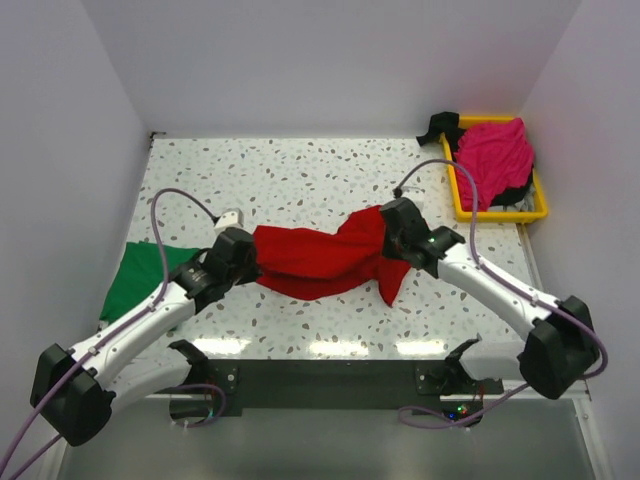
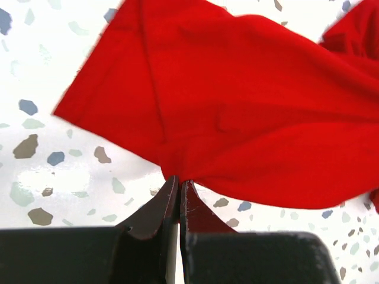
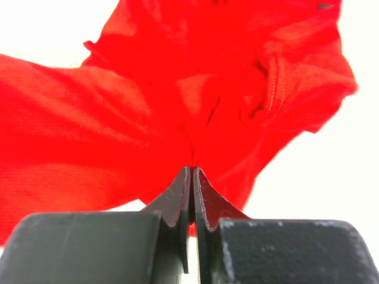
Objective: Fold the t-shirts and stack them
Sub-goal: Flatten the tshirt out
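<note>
Top view evenly bright, shadows soft; glare strips along the near edge of the table. Right wrist view overexposed — background bleached white. Left wrist view: red t-shirt edges blurred.

You see: red t-shirt, bright solid red | green t-shirt, plain green | magenta-pink t-shirt, solid magenta | tray, yellow | table, white, speckled grey, blue and tan | your left gripper and right gripper, black | arms, white | cables, purple

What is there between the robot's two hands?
The red t-shirt spans the gap, its ends pinched by the left hand and the right hand. The overhead view shows it best.
</note>
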Controlling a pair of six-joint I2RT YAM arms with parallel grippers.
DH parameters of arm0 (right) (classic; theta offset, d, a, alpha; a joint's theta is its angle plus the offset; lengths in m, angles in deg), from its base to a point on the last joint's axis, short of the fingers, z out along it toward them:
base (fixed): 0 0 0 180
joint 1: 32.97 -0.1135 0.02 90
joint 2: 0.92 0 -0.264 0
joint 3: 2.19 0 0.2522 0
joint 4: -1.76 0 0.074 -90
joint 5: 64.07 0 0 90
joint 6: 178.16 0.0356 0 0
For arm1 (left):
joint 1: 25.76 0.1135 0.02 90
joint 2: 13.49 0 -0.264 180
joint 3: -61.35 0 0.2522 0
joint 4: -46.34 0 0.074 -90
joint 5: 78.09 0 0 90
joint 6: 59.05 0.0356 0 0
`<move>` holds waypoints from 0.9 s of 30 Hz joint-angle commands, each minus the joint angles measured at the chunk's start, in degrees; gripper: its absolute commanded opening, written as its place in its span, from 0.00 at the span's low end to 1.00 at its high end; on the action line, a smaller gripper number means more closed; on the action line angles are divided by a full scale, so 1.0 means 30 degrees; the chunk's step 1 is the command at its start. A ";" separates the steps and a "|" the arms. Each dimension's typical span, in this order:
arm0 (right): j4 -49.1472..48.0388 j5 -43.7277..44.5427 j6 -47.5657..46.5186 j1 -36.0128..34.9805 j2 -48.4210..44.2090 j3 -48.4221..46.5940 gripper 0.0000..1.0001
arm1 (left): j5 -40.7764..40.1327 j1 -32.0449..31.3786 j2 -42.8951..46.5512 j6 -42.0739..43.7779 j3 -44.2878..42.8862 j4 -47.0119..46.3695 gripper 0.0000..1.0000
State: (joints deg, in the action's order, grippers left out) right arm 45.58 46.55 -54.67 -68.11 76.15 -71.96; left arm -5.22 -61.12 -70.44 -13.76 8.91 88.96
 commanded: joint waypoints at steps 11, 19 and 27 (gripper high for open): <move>0.2080 0.0366 0.0671 0.0638 -0.3635 0.2703 0.24 | -0.0298 0.2087 0.0673 0.1075 -0.0380 -0.0480 0.00; 0.1025 0.0041 0.0846 0.0667 -0.2784 0.2967 0.39 | -0.0444 0.2497 0.0907 0.1250 -0.0145 -0.0450 0.00; -0.0147 -0.0750 0.0934 0.0667 -0.2489 0.1912 0.49 | -0.0122 0.2556 0.0848 0.1192 -0.0087 -0.0539 0.00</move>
State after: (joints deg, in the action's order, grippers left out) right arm 48.89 45.35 -52.53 -66.23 69.25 -63.13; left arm -5.57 -53.90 -68.75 -11.33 8.91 88.83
